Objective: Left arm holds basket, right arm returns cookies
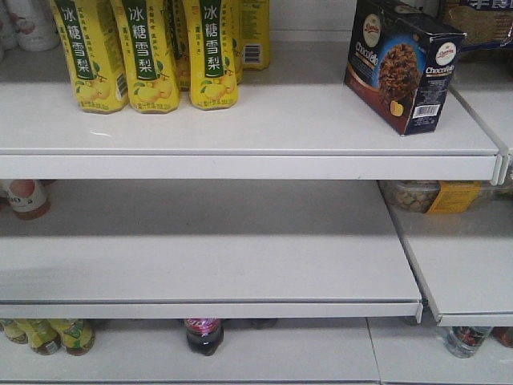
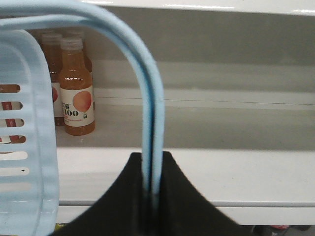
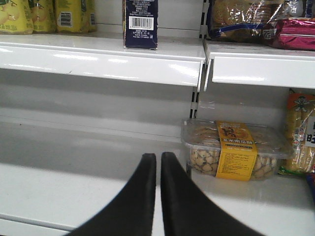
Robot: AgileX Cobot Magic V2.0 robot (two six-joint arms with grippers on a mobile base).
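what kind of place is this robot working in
Most likely a grocery store or a mock-up of one: white retail shelves stocked with rows of yellow drink bottles, a barcoded cookie box, and a light blue shopping basket.

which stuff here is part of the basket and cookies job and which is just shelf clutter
Job: dark navy cookie carton; light blue plastic basket, handles pinched in left tool; empty right tool.

Clutter: yellow pear drink bottles; orange juice bottles; clear snack tub.

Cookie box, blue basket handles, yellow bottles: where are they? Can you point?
Cookie box (image 1: 405, 66): front view, on its cookie picture.
Blue basket handles (image 2: 153, 123): left wrist view, on the upright stretch.
Yellow bottles (image 1: 148, 56): front view, on one bottle's label.
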